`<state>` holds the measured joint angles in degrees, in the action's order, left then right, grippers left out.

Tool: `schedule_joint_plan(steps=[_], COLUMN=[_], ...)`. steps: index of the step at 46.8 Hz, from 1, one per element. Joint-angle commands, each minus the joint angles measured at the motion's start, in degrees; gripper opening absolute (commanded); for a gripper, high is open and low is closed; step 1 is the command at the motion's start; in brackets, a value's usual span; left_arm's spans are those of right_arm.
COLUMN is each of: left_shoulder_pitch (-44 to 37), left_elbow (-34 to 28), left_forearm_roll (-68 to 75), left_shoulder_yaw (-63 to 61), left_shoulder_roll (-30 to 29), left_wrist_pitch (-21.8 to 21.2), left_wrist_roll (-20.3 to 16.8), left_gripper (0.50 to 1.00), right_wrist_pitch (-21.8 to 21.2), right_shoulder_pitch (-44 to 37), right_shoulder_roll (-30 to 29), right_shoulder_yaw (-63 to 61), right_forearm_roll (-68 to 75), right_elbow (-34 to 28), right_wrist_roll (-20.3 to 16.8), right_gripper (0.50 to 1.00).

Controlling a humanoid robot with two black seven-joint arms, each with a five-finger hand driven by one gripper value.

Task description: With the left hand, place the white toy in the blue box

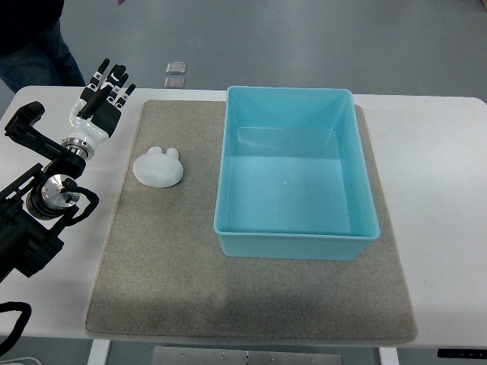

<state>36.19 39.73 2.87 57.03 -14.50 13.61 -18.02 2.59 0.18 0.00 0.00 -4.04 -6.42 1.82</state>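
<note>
A white table (pixel 441 190) is filling most of the view, and a grey-beige felt mat (pixel 175 266) is lying across its middle, reaching almost to the near edge. Beyond the far edge a grey floor (pixel 304 38) is showing, with two small square plates (pixel 176 74) set into it just past the table. A person's leg in dark blue trousers (pixel 34 57) is standing at the far left corner.

The blue box (pixel 295 242) is sitting on the right half of the mat, open side up, its inside bare and glossy. Its long sides are running near to far. The white toy (pixel 158 167) is lying on the left part of the mat, just left of the box but clear of its wall, with open mat between them. It is a flat rounded shape with two small ear-like bumps, and those bumps are pointing toward the far edge, tilted slightly right; its longer axis is running roughly left to right.

The left hand (pixel 99 106) is hovering over the table's far left area, off the mat, a little left of and beyond the toy. Its black-and-white fingers (pixel 116 82) are stretching out straight toward the far side, spread apart and holding nothing. Nothing is lying between the hand and the toy. The left arm (pixel 34 209) is coming in from the left edge.
</note>
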Motion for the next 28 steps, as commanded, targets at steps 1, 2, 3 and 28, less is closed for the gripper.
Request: schedule_joint_plan(steps=[1,2,3,28], left_shoulder_pitch=[0.1,0.1,0.1,0.0], left_elbow=[0.0,0.0,0.0,0.0], left_forearm_roll=[-0.1,-0.1,-0.1,0.5], left_shoulder_yaw=[0.1,0.1,0.2,-0.3], left_shoulder_roll=[0.0,0.0,0.0,-0.8], left_wrist_pitch=[0.1,0.0,0.0,0.9], left_wrist_roll=[0.0,0.0,0.0,-0.9], left_gripper=[0.996,0.996,0.996,0.996], right_wrist_pitch=[0.0,0.0,0.0,0.0], right_shoulder_pitch=[0.0,0.0,0.0,0.0], right_shoulder_roll=[0.0,0.0,0.0,0.0], right_shoulder_yaw=[0.0,0.0,0.0,0.0], right_forearm_roll=[0.0,0.0,0.0,0.0], right_elbow=[0.0,0.0,0.0,0.0], right_wrist_roll=[0.0,0.0,0.0,-0.1], right_gripper=[0.936,0.936,0.936,0.936])
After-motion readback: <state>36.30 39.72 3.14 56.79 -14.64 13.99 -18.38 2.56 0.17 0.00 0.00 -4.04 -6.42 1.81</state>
